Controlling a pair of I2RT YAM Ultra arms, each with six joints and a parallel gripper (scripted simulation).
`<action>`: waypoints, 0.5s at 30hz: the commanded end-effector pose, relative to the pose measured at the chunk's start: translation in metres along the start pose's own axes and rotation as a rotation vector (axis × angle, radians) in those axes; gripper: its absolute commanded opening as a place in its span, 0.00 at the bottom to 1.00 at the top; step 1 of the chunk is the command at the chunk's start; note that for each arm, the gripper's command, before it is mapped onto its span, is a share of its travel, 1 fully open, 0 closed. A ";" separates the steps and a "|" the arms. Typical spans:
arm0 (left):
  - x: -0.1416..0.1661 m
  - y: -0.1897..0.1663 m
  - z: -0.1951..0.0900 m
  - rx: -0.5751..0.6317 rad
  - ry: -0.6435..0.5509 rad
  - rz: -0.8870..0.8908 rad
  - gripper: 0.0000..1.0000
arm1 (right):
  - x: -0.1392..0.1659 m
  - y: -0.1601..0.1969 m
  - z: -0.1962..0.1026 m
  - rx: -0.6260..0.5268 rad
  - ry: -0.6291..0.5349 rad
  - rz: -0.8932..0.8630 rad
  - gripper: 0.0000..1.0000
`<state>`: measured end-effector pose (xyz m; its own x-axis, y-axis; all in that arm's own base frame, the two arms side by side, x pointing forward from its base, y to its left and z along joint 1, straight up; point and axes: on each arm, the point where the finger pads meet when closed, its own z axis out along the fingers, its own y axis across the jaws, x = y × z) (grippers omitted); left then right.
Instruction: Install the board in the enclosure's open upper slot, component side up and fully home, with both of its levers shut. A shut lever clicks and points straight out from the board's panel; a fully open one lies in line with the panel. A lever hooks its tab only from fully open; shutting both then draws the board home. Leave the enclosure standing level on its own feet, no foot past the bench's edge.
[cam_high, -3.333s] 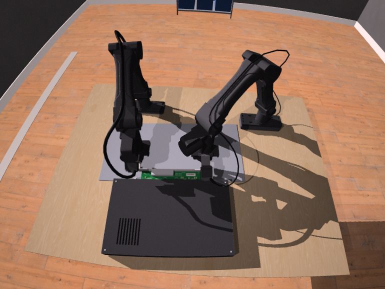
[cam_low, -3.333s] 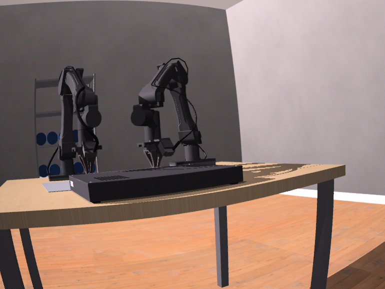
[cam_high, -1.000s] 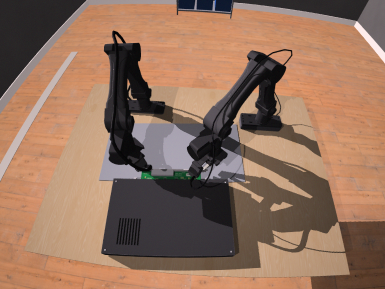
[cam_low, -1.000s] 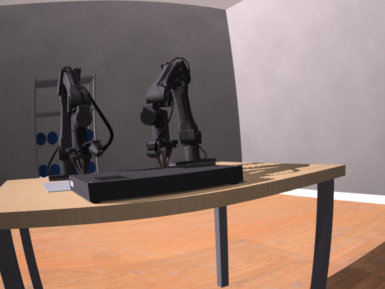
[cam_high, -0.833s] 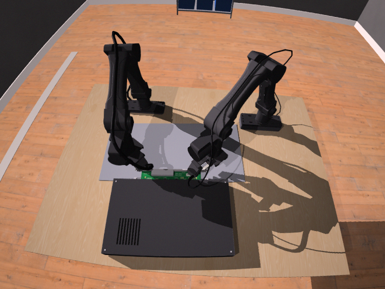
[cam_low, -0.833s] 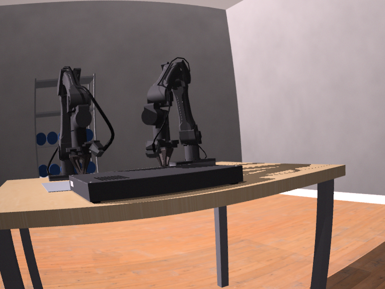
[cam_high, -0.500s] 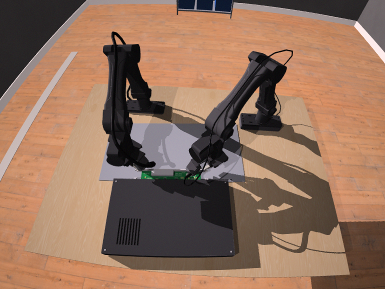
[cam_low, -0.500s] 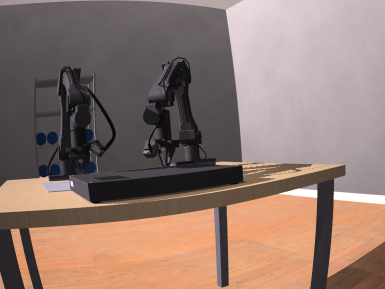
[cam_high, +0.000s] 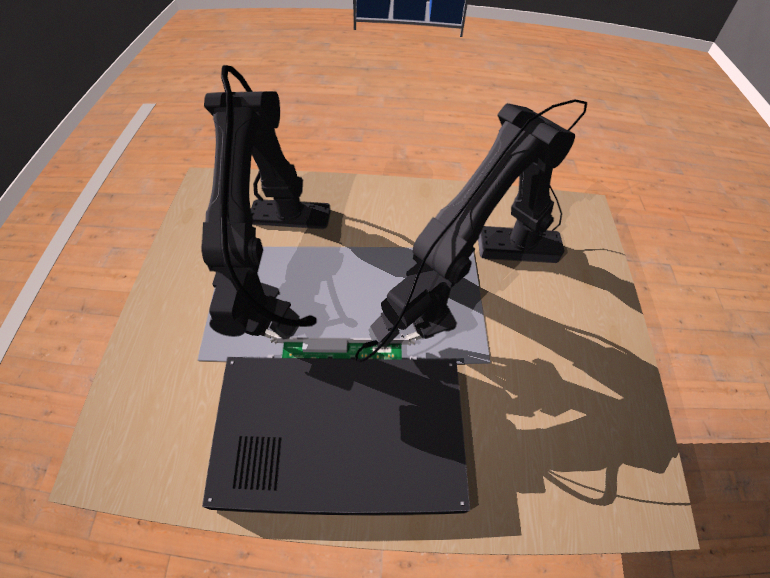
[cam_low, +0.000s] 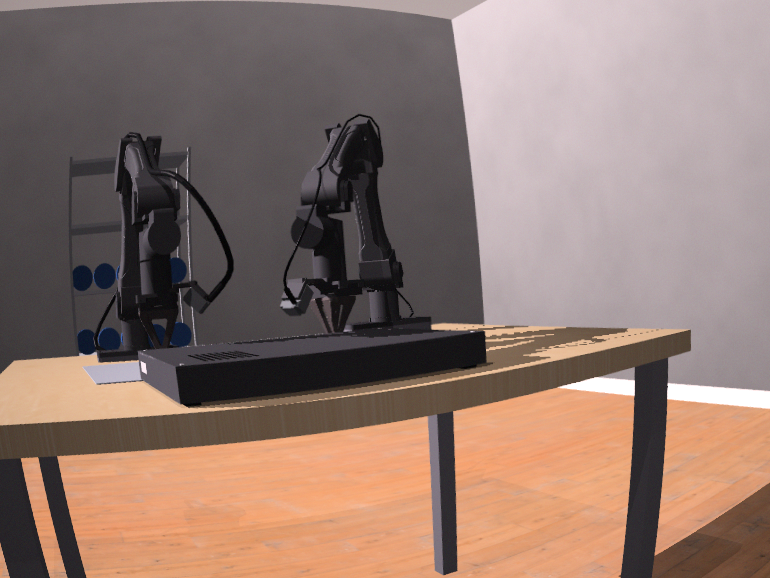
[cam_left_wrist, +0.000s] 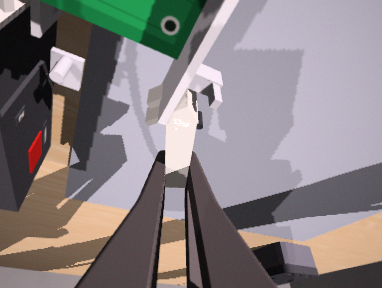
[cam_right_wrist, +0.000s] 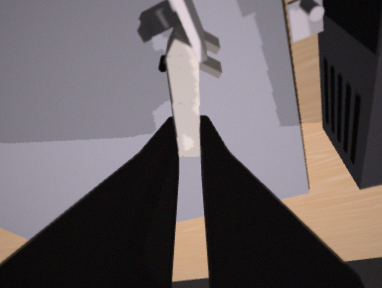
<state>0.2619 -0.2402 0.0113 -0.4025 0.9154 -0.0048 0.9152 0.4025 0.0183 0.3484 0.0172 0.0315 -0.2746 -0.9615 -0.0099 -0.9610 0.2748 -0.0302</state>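
The left claw is closed on one white lever at the end of the front panel. The right claw is gripping the other white lever. Both levers make an angle with the panel. The green board is at the arm-facing side of the black enclosure, component side up. It is not fully home: a green strip shows between panel and enclosure. The enclosure stands on the wooden bench, beside the grey mat.
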 end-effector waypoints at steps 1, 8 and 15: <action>-0.004 0.008 -0.005 -0.015 -0.017 0.059 0.03 | 0.001 -0.003 -0.001 -0.017 -0.005 -0.059 0.03; -0.001 0.010 -0.003 -0.007 -0.001 0.155 0.03 | 0.000 -0.007 -0.001 -0.017 -0.007 -0.161 0.03; -0.002 0.013 -0.003 -0.008 -0.002 0.243 0.03 | -0.001 -0.010 -0.001 -0.017 -0.009 -0.259 0.03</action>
<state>0.2685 -0.2380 0.0114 -0.2274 0.9738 -0.0083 0.9735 0.2275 0.0241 0.3554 0.0159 0.0317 -0.0825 -0.9966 -0.0037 -0.9961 0.0825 -0.0317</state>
